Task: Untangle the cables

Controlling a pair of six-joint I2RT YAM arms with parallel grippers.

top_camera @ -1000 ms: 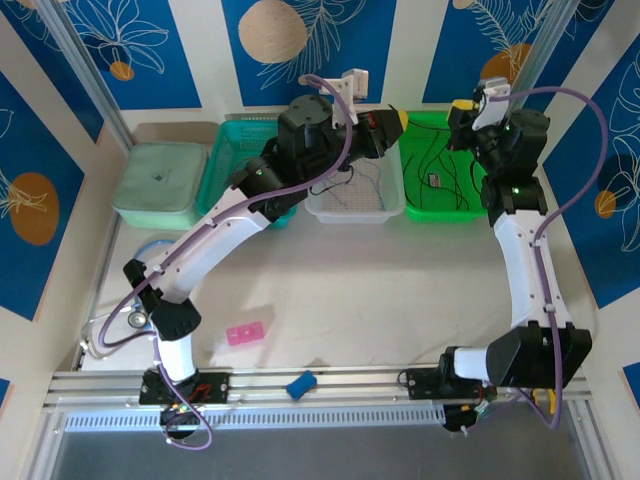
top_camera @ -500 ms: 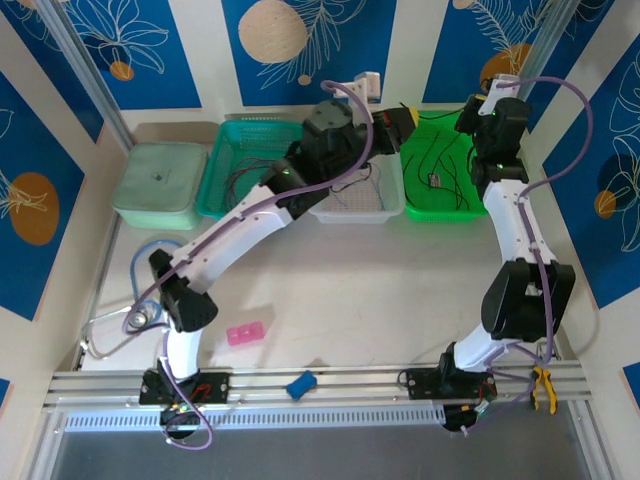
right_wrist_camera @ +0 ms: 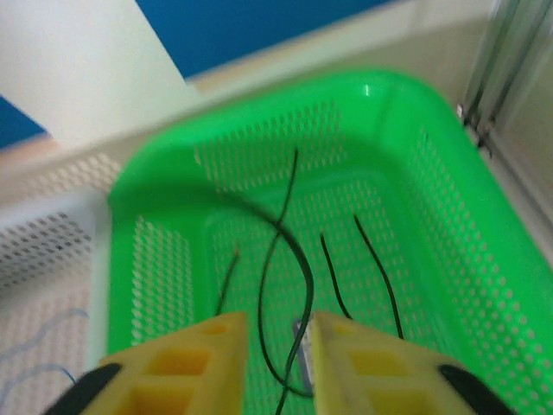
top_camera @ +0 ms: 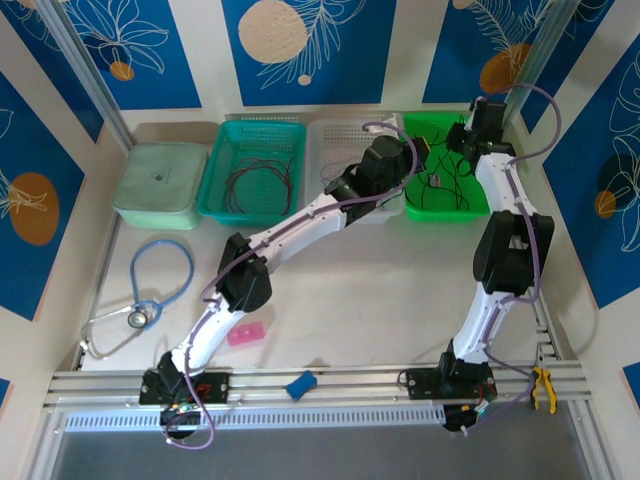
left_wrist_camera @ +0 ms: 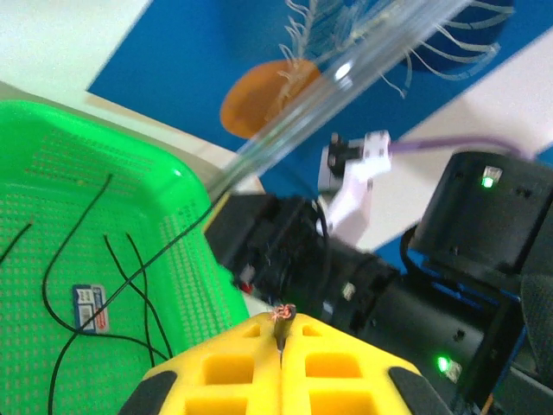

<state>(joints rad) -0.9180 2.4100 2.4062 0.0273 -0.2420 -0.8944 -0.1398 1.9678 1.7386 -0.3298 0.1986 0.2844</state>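
Thin black cables [top_camera: 450, 185] lie loose in the green basket [top_camera: 440, 212] at the back right. My left gripper [top_camera: 418, 150] reaches in over the basket's left rim. In the left wrist view its yellow fingers [left_wrist_camera: 281, 328] are shut on the frayed end of a black cable [left_wrist_camera: 283, 313], with the green basket [left_wrist_camera: 177, 173] to the left. My right gripper [top_camera: 462, 135] hangs over the basket's far side. Its fingers [right_wrist_camera: 272, 333] stand open, and a black cable [right_wrist_camera: 298, 251] runs down through the gap above a small grey label [right_wrist_camera: 300, 346].
A teal basket [top_camera: 215, 170] holds loops of red and dark cable [top_camera: 258, 182]. A white basket [top_camera: 335, 140] stands between the teal and green ones. A pale lidded box [top_camera: 160, 185] stands at the back left. A stethoscope [top_camera: 150, 280], a pink piece [top_camera: 247, 333] and a blue piece [top_camera: 301, 383] lie nearer.
Both arms have stretched farther toward the green basket, the left one swinging right off the teal basket. The right gripper's fingers have parted. The left gripper stays shut.
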